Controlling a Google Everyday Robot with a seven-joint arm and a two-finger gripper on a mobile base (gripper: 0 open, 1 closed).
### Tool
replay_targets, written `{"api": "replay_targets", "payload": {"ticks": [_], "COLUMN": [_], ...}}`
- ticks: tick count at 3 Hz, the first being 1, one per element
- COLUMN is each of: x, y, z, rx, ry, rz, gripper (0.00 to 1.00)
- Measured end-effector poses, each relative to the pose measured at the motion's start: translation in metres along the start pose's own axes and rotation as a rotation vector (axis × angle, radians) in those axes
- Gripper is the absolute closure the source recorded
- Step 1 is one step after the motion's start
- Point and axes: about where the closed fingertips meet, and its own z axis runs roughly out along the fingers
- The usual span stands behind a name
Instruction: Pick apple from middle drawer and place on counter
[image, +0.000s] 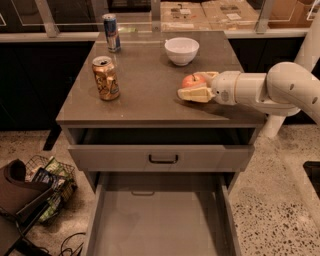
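The apple (192, 80), small and red-orange, sits on the counter (145, 95) at its right side, in front of the white bowl. My gripper (198, 84) reaches in from the right at counter height. Its cream fingers (194, 94) lie on either side of the apple and are open around it, one in front and one behind. The middle drawer (155, 220) is pulled far out below, and its grey floor is bare.
A white bowl (181, 50) stands at the back of the counter. A gold can (105, 78) stands at the left and a blue can (111, 32) at the back left. The top drawer (162, 158), with a dark handle, is slightly out. A basket of clutter (47, 187) lies on the floor at the left.
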Motion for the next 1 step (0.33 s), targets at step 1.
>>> {"api": "replay_targets", "payload": {"ticks": [1], "x": [-0.0003], "y": [0.0014], "z": [0.0022], "rx": [-0.004], "ry": [0.0], "rz": [0.0], "gripper": [0.0]}}
